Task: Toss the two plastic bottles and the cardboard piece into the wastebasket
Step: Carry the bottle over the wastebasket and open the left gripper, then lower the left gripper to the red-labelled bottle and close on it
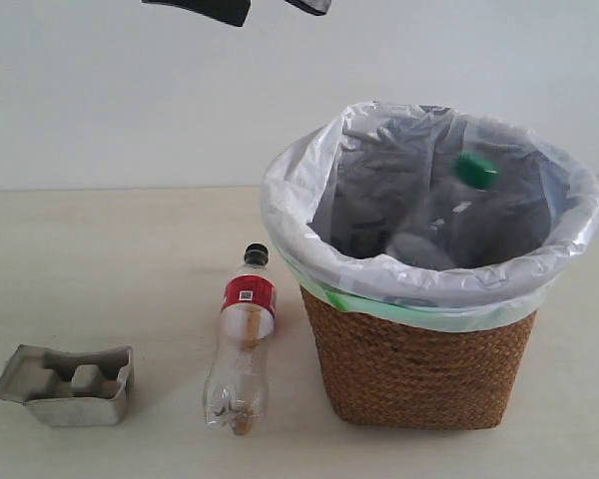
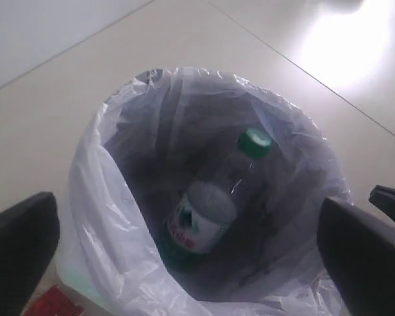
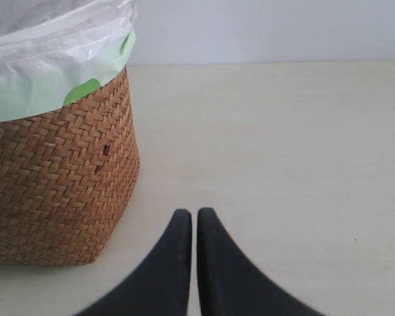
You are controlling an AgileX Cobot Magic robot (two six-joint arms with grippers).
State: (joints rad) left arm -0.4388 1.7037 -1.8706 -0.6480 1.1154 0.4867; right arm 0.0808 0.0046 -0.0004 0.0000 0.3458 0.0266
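The green-capped bottle leans inside the wicker wastebasket, cap up. In the left wrist view this bottle lies in the bag, straight below my left gripper, which is open and holds nothing. Only a dark part of the left arm or gripper body shows at the top edge of the exterior view. The red-label bottle lies on the table just left of the basket. Further left sits the cardboard piece. My right gripper is shut and empty, low over the table beside the wastebasket; the exterior view does not show it.
The white bag with a green edge folds over the basket rim. A pale wall stands behind the beige table.
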